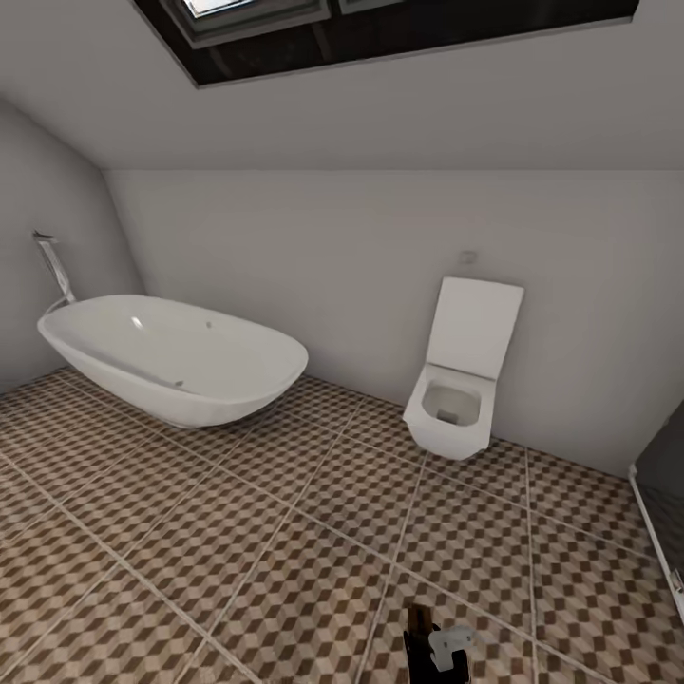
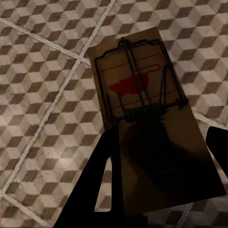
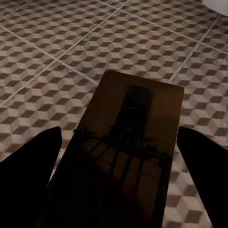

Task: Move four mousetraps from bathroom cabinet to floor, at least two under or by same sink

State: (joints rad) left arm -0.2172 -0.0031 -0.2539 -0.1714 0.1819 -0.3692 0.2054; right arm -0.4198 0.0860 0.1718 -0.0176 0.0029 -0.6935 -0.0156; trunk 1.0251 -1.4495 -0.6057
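Note:
A tan-wood mousetrap (image 2: pixel 142 90) with dark wire and a red spot sits between the dark fingers (image 2: pixel 102 185) of my left gripper (image 2: pixel 161 137), which is shut on it above the bathroom floor (image 2: pixel 42 95). In the right wrist view a second mousetrap (image 3: pixel 128 142) lies in shadow between the fingers (image 3: pixel 28 166) of my right gripper (image 3: pixel 118 137), also shut on it over the cube-pattern tiles (image 3: pixel 57 42). Both traps are held flat and clear of the floor. The cabinet and the bathroom sink are out of view.
An oval white bathtub (image 1: pixel 171 356) stands at the left by the far wall, and a white toilet (image 1: pixel 456 389) hangs to its right. A dark glass panel (image 1: pixel 660 494) lines the right edge. Open tiled floor (image 1: pixel 285 532) stretches in front. A small piece of an arm (image 1: pixel 439 651) shows at the bottom.

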